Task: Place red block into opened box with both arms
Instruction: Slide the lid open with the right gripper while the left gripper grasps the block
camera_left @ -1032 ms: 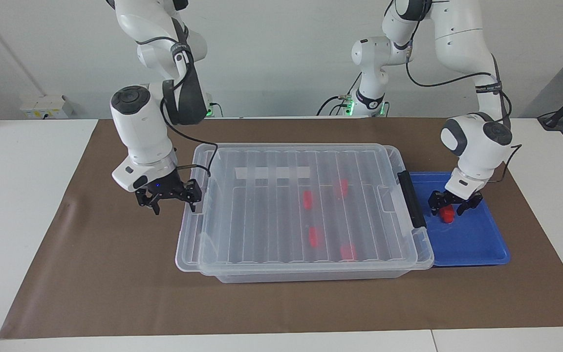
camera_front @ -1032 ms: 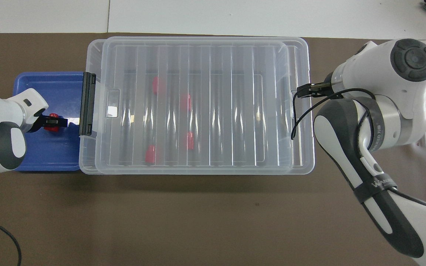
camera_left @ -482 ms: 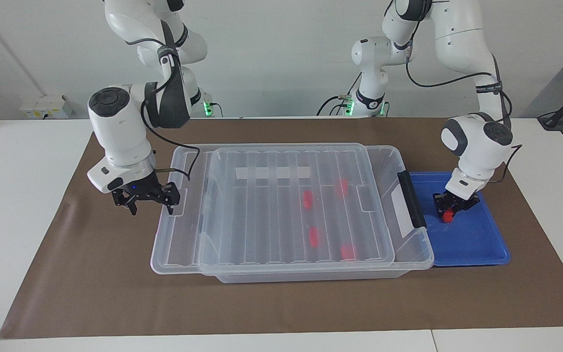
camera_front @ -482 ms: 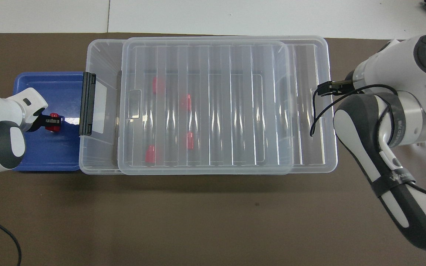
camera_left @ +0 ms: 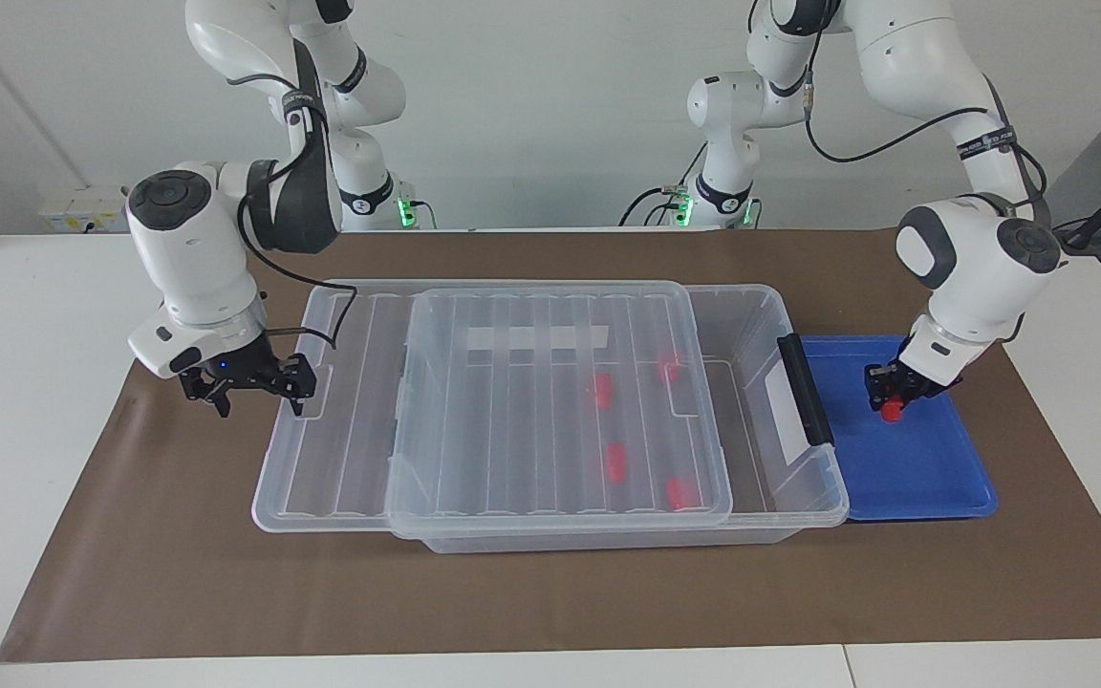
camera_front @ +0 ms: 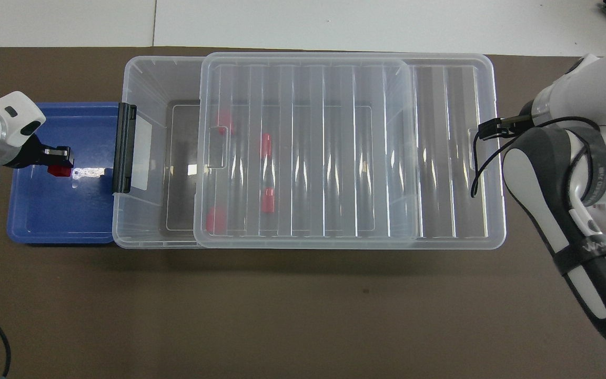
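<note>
Ribbed clear lid (camera_left: pixel 560 401) further off the box (camera_left: pixel 799 478) now.

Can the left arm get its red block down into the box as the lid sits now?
Probably yes. The lid sits offset toward the right arm's end, leaving the box uncovered beside its black handle, next to the blue tray where the left gripper holds the red block.
</note>
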Controlling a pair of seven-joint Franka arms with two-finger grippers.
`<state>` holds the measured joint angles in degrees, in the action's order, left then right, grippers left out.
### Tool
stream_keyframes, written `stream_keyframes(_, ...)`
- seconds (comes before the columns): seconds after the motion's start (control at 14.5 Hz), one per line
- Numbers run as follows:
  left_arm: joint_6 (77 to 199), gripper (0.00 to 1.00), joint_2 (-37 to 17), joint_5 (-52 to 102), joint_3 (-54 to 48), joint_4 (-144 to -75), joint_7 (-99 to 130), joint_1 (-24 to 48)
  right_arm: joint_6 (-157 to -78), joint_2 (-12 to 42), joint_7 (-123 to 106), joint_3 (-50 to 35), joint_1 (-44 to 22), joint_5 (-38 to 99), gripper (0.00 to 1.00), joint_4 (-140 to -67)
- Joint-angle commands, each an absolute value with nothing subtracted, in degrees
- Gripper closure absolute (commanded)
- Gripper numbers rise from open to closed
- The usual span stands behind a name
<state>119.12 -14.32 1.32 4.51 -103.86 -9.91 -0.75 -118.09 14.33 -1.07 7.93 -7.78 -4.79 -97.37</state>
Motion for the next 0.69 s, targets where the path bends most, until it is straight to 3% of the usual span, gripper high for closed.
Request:
stream_keyframes(0.0, 108.2, 1.00, -12.8, 1.9, 4.2, -96.9, -6.2, 0.0, -116.9, 13.6, -2.9, 7.6, -6.5, -7.9, 0.00, -97.2)
stream_keyframes(0.21, 99.2, 1.00, -12.7, 2.0, 4.0, -90.1, 1.9, 3.7, -116.9, 13.6, -5.1, 7.6, -5.7, -8.6, 0.00, -97.2)
stream_keyframes(0.62, 98.6, 1.00, -12.2, 2.4, 3.8, -88.7, 20.6, 13.3, -116.8, 13.6, -9.1, 7.6, -3.5, -10.6, 0.00, -96.7)
